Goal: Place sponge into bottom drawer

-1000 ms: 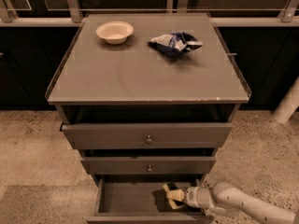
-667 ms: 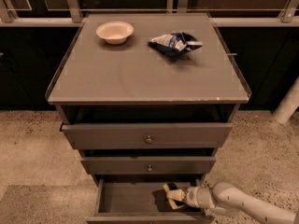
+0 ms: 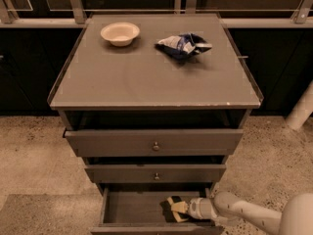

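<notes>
Since the sponge (image 3: 174, 203) is foam under a dark scouring layer, I judge it light, soft and springy. It should squash under a pinch and spring back on release, and a drop should not harm it. The rough dark face looks likely to give good grip and the pale foam less. The best hold would be across the short width, near the middle, with only light pressure so it does not buckle or twist.

It sits inside the open bottom drawer (image 3: 132, 207), towards the right side and at the tip of the gripper (image 3: 182, 209). The gripper reaches in from the right on the pale arm (image 3: 244, 212). I cannot tell whether the gripper is clamped on the sponge or spread beside it. I also cannot tell whether the sponge rests on the drawer floor or hangs just above it.

On the cabinet top (image 3: 146, 77) a cream bowl (image 3: 120, 33) and a crumpled blue-and-white bag (image 3: 183, 45) lie well apart. The bag carries print, but no word or brand can be read. No other writing shows.
</notes>
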You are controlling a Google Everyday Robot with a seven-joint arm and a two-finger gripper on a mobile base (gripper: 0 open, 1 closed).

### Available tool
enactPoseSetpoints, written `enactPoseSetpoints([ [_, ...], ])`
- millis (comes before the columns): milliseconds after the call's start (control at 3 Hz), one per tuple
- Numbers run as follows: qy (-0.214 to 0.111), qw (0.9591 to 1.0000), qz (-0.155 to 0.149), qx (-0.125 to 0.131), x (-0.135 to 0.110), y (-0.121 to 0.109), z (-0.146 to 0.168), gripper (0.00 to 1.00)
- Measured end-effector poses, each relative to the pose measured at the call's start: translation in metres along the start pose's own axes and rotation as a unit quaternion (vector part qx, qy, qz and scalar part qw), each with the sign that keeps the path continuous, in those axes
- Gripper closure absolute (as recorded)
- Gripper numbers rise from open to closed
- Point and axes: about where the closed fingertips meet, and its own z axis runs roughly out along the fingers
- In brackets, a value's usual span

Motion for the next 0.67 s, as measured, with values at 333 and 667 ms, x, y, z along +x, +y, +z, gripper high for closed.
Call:
enactPoseSetpoints([
  [333,0.011,0.9997,0.014,0.017,0.0056,-0.0193,0.0205,1.00],
  [667,0.012,0.9997,0.014,0.018,0.0063,-0.0203,0.0221,0.82],
])
